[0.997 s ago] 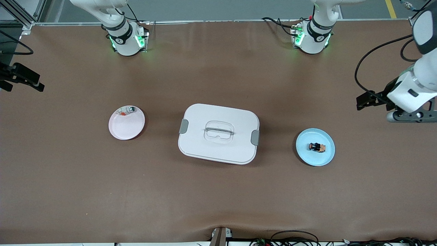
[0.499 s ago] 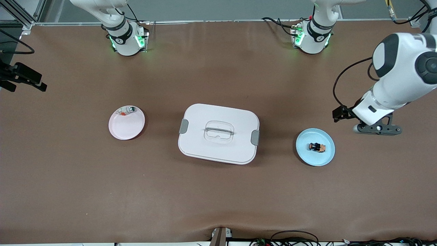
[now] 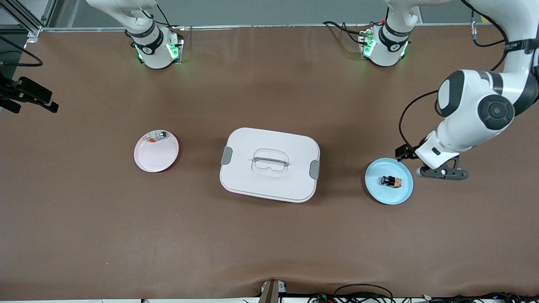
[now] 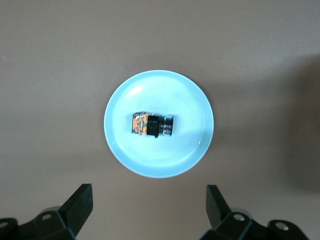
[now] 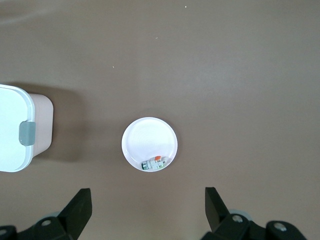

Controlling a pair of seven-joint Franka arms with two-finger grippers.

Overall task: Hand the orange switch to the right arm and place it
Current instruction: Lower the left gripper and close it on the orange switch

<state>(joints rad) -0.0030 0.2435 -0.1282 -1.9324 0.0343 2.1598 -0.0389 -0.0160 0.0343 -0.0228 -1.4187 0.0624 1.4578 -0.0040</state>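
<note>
Sitting on its side in the middle of a round, glossy pale-blue plate (image 3: 374,187), the orange switch (image 3: 391,181) was a tiny black block with orange stripes and a round end. Plate sat on the matte brown tabletop (image 3: 269,244) toward the left arm's end. Left pincer (image 3: 442,173) hung just beside the plate's rim, wrist pointing down, fingers (image 4: 80,202) spread wide, holding nothing. Right pincer (image 5: 147,210) was high over the right arm's end, also spread wide and empty, arm waiting. Below it: round pinkish-white plate (image 3: 153,158) with a small silver-and-green piece (image 3: 156,135) at its rim. Smooth white rounded-rectangle lidded box (image 3: 269,164), grey clips, sat mid-tabletop.
</note>
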